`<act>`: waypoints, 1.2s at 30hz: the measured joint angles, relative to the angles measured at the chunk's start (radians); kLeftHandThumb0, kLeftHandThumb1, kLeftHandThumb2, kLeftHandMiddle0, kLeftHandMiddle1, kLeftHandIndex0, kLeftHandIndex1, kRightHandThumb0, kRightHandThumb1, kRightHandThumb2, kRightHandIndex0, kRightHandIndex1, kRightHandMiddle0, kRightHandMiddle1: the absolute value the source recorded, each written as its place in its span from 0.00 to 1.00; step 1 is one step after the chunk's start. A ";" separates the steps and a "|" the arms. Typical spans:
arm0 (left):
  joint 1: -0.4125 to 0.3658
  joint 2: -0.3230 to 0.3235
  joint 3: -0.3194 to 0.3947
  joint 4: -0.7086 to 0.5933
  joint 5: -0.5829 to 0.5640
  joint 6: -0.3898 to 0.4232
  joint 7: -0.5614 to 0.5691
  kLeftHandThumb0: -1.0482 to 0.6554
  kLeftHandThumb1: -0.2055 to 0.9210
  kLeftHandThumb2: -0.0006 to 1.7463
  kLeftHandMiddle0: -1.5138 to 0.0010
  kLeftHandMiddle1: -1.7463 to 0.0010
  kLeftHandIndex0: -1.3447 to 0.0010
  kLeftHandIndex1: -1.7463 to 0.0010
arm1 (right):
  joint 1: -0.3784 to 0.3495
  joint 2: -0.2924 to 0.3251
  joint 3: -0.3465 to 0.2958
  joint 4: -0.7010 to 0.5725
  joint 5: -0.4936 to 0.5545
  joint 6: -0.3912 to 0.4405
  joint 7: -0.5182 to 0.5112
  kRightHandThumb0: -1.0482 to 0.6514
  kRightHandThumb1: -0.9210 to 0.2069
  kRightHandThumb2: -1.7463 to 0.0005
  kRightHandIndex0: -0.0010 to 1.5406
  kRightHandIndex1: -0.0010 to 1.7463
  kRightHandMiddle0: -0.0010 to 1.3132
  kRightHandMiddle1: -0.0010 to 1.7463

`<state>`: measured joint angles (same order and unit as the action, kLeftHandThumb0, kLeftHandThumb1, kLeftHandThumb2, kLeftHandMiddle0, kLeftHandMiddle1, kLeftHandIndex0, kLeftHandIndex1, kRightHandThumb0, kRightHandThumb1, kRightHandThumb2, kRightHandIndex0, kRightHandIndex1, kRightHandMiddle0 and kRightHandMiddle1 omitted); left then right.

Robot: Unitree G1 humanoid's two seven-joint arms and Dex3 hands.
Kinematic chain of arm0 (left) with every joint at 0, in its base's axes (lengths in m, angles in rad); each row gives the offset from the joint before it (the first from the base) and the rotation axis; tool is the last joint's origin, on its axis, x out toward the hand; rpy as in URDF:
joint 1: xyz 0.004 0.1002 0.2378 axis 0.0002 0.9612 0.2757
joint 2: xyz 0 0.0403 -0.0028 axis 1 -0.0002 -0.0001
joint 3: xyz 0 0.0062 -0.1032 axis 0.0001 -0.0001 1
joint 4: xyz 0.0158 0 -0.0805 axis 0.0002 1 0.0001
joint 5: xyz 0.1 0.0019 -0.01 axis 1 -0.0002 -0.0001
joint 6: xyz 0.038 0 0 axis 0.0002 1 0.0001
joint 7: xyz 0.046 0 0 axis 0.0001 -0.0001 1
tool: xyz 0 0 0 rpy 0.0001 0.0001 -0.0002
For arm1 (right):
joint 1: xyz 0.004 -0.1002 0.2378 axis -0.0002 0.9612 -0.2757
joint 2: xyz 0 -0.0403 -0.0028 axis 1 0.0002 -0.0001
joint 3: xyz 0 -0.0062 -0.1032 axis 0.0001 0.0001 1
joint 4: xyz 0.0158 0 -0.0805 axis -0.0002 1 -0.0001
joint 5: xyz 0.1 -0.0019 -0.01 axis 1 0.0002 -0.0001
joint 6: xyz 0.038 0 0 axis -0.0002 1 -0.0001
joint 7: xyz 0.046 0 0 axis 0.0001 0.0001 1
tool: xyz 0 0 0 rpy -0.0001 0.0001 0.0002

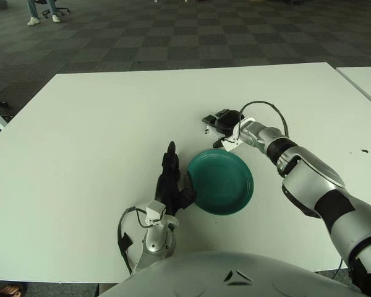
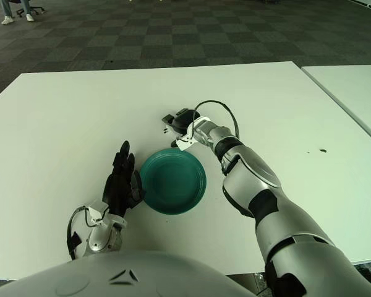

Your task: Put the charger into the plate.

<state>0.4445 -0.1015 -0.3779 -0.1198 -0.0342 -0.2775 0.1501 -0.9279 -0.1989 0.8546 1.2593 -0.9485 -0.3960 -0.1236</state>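
A teal plate (image 1: 221,181) lies on the white table (image 1: 93,136), a little right of centre. Just behind its far rim sits the white charger (image 1: 208,117), down on the tabletop. My right hand (image 1: 226,122) reaches in from the right and its dark fingers curl over the charger, hiding most of it. My left hand (image 1: 170,176) stands beside the plate's left rim with fingers stretched out straight and holding nothing; its thumb is at the rim.
A second white table (image 1: 365,80) adjoins on the right across a narrow gap. A small dark speck (image 1: 363,150) marks the tabletop near the right edge. A black cable (image 1: 263,106) loops over my right wrist. Carpeted floor lies beyond the far edge.
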 measured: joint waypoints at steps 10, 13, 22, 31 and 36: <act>0.011 0.001 0.004 -0.021 -0.016 0.027 -0.001 0.00 1.00 0.57 0.97 0.99 0.99 0.97 | 0.018 0.000 -0.017 0.001 0.038 0.013 0.000 0.16 0.00 0.76 0.20 0.01 0.00 0.26; 0.016 0.001 0.006 -0.029 -0.027 0.035 -0.006 0.00 1.00 0.57 0.97 0.99 0.99 0.97 | 0.026 0.000 -0.025 0.000 0.054 0.014 -0.001 0.17 0.00 0.77 0.21 0.01 0.00 0.28; 0.020 0.002 0.007 -0.036 -0.035 0.045 -0.021 0.00 1.00 0.58 0.97 1.00 0.99 0.97 | 0.049 0.001 -0.039 -0.002 0.074 0.022 -0.021 0.18 0.00 0.80 0.23 0.01 0.00 0.32; 0.040 0.002 0.013 -0.064 -0.053 0.071 -0.022 0.00 1.00 0.58 0.97 1.00 0.99 0.96 | 0.070 0.007 -0.046 -0.002 0.093 0.037 -0.047 0.19 0.00 0.81 0.27 0.02 0.00 0.39; 0.046 0.003 0.016 -0.075 -0.052 0.077 -0.021 0.00 1.00 0.58 0.97 1.00 0.99 0.95 | 0.080 0.013 -0.048 -0.002 0.101 0.047 -0.066 0.21 0.00 0.82 0.36 0.05 0.00 0.54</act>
<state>0.4900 -0.0989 -0.3624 -0.1943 -0.0864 -0.2008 0.1288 -0.8477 -0.1860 0.8066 1.2571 -0.8472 -0.3493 -0.1896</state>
